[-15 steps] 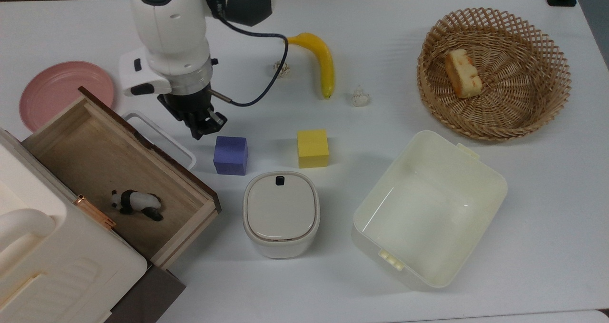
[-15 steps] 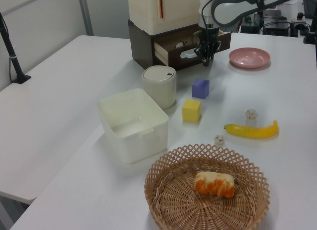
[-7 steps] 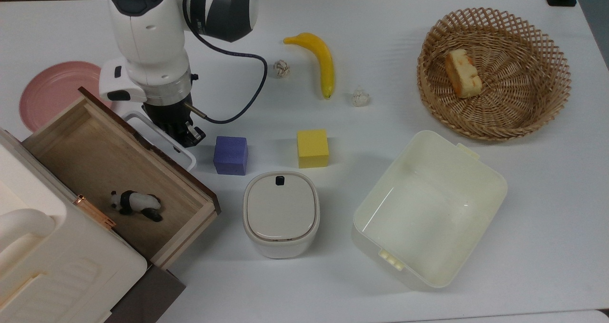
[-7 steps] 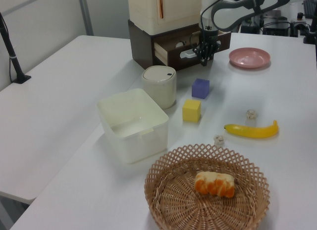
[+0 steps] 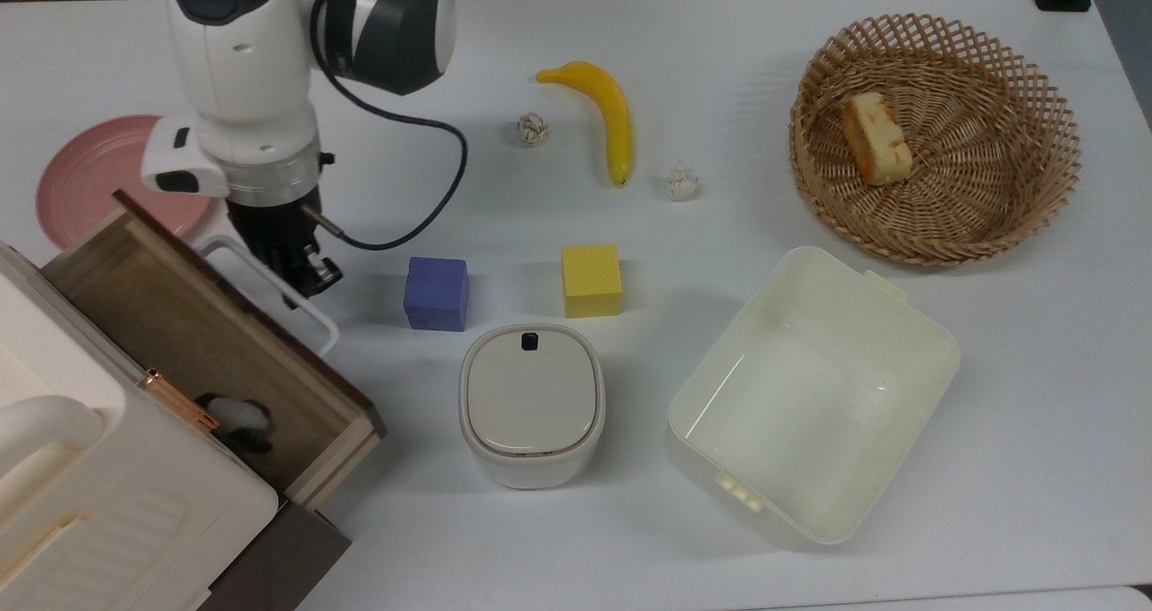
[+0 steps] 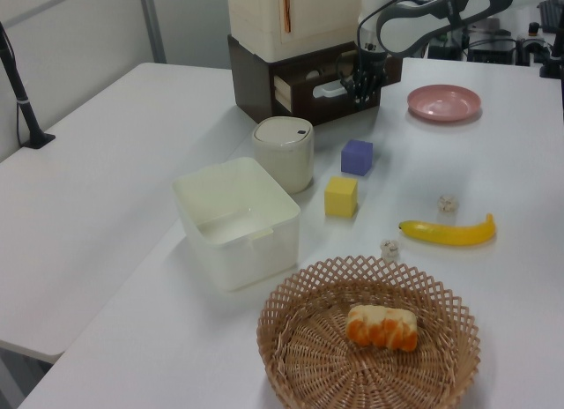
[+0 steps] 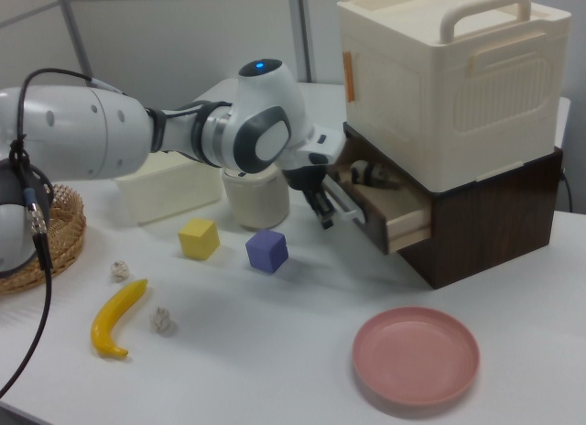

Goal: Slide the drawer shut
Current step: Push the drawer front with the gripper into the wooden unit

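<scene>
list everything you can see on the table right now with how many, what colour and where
drawer: 1, light wood with dark brown front and white loop handle, part open under the cream cabinet, top view's lower left
panda figure: 1, black and white, inside the drawer
plate: 1, pink, top view's left edge
purple block: 1, beside the drawer handle
yellow block: 1, table centre
lidded bin: 1, white, below the blocks
tub: 1, cream, top view's lower right
basket: 1, wicker, top view's upper right
cake piece: 1, yellow-orange, in the basket
banana: 1, yellow
crumpled balls: 2, whitish, either side of the banana
gripper: 1, black, at the drawer handle
</scene>
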You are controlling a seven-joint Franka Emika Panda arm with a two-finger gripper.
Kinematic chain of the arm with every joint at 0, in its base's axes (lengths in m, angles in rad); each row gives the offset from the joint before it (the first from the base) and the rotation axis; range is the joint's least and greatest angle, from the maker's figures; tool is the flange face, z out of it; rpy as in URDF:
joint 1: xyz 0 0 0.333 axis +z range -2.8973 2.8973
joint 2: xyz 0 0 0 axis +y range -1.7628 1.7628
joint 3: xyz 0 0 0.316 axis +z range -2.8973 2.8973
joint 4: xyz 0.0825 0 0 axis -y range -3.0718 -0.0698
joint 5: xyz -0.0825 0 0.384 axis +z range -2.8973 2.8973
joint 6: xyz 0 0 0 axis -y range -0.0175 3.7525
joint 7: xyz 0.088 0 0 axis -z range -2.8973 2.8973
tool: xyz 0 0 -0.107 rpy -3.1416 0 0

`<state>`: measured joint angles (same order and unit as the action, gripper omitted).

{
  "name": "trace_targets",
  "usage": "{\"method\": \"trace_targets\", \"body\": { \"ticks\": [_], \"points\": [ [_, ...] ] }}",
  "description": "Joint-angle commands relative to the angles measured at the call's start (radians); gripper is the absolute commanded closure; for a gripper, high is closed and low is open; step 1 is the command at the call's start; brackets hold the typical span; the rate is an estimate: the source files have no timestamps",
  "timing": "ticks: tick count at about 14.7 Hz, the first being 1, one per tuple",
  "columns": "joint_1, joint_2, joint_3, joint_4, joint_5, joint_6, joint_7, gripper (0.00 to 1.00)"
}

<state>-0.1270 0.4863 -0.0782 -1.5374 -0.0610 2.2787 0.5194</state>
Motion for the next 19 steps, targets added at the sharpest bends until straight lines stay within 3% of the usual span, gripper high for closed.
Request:
{"method": "trace_targets", "body": {
  "ticks": [1, 7, 13, 19],
  "points": [
    [0.0, 0.066, -0.032, 0.075, -0.02, 0.091, 0.008, 1.0],
    [0.001, 0.147, -0.078, 0.132, -0.02, 0.267, 0.008, 1.0],
    [0.001, 0.181, -0.083, 0.134, -0.025, 0.384, 0.005, 1.0],
    [0.003, 0.153, -0.078, 0.111, -0.04, 0.38, -0.01, 1.0]
  ]
}}
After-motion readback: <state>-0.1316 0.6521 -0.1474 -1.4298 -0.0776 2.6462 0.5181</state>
